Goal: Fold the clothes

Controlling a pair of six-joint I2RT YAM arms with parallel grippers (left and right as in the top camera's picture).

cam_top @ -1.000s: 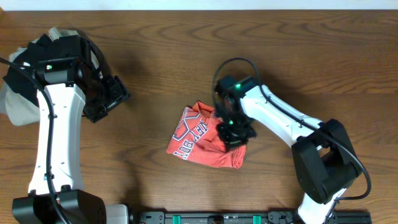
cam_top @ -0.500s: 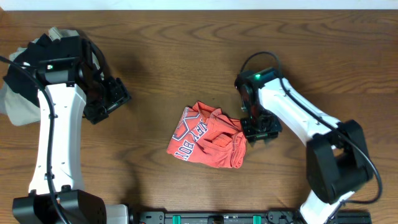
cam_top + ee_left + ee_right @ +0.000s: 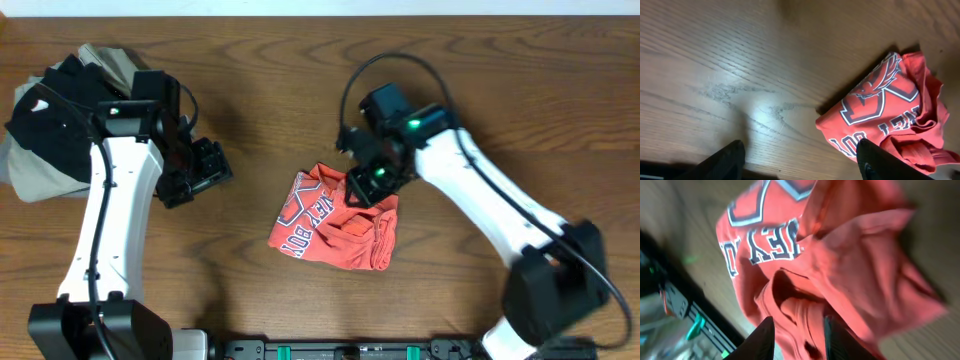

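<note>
A coral-red cotton T-shirt lies crumpled in a soft, uneven heap just below the centre of the overhead frame, on a dark wood-grain table. Its white-and-dark lettered chest print faces up on the heap's left half. The right half is bunched into loose folds and ridges.

The right gripper sits at the heap's upper right edge, over the cloth. Its own camera, blurred by motion, shows two dark fingers at the bottom of the frame with a narrow gap between them and rumpled red fabric filling the view behind. They are not pinching a fold, only hanging above it.

The left gripper hangs over bare wood to the left of centre, well apart from the shirt. Its fingers are spread wide at the bottom corners of the wrist view, with nothing between them. The printed end of the shirt lies at the right of that frame.

In the upper left corner of the overhead frame, a black garment lies heaped on a khaki-grey garment, partly covered by the left arm's white link. A black rail with green fittings runs along the bottom edge. The right arm's white link crosses the lower right of the frame, clear of the shirt.
</note>
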